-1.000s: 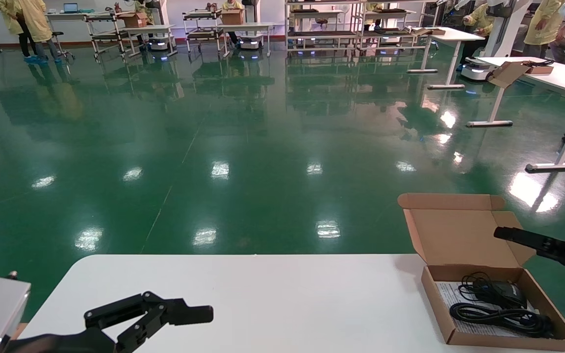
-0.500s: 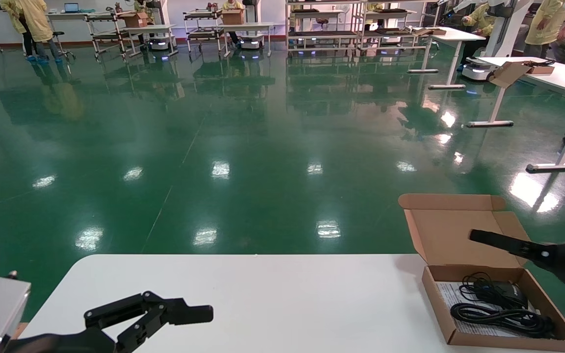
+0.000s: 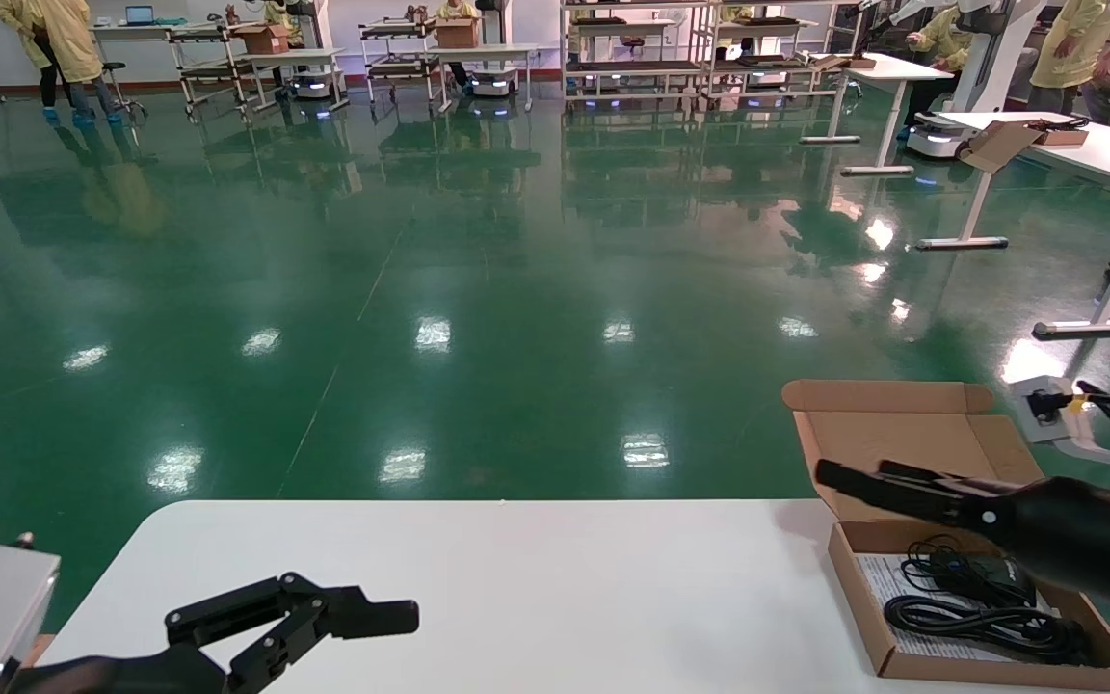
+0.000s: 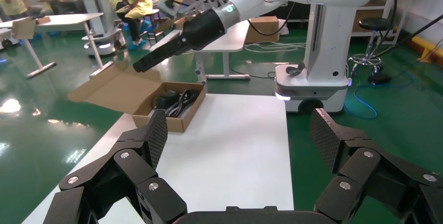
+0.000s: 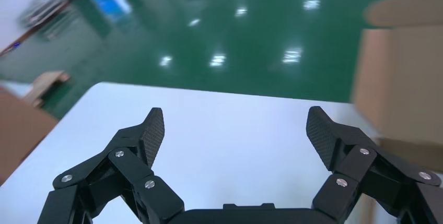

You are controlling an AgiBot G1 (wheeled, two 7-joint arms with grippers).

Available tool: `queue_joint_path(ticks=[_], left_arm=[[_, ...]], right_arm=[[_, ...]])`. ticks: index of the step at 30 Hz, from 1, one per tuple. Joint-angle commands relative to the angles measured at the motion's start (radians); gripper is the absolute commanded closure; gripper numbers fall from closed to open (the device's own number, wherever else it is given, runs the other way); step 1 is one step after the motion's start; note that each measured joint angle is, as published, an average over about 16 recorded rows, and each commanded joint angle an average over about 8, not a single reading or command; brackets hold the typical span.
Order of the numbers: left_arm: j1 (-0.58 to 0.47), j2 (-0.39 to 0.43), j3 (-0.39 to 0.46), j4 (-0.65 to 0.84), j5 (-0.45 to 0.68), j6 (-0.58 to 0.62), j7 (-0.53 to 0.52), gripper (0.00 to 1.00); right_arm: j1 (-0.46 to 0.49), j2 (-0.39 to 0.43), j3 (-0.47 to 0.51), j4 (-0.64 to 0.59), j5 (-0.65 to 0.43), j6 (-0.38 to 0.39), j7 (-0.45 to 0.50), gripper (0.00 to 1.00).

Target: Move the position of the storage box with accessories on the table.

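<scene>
The storage box is a shallow brown cardboard box at the right end of the white table, with its flap lid standing open at the far side. Inside lie coiled black cables, a black power adapter and a white paper sheet. My right gripper is open and empty, in the air above the box's far left corner, in front of the lid. My left gripper is open and empty, high above the table's near left. The box also shows in the left wrist view.
The table's far edge drops to a glossy green floor. Narrower white desks with another cardboard box stand at the back right. Racks and people in yellow coats are far behind. A white robot base stands past the table's end.
My right gripper has moved left from the box's right side to above its far left corner, and more of the arm has come into view. The left arm and the box have not moved.
</scene>
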Motion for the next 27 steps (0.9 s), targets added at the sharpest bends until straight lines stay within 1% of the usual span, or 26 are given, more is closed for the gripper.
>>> queue_joint_path(ticks=[1, 27], left_arm=[[0.0, 0.0, 0.0, 0.0, 0.0, 0.0, 0.0, 0.0], [0.0, 0.0, 0.0, 0.0, 0.0, 0.0, 0.0, 0.0]], right_arm=[[-0.022, 0.008, 0.021, 0.042, 0.01, -0.021, -0.017, 0.0], [-0.312, 0.116, 0.293, 0.586, 0.145, -0.297, -0.237, 0.0]])
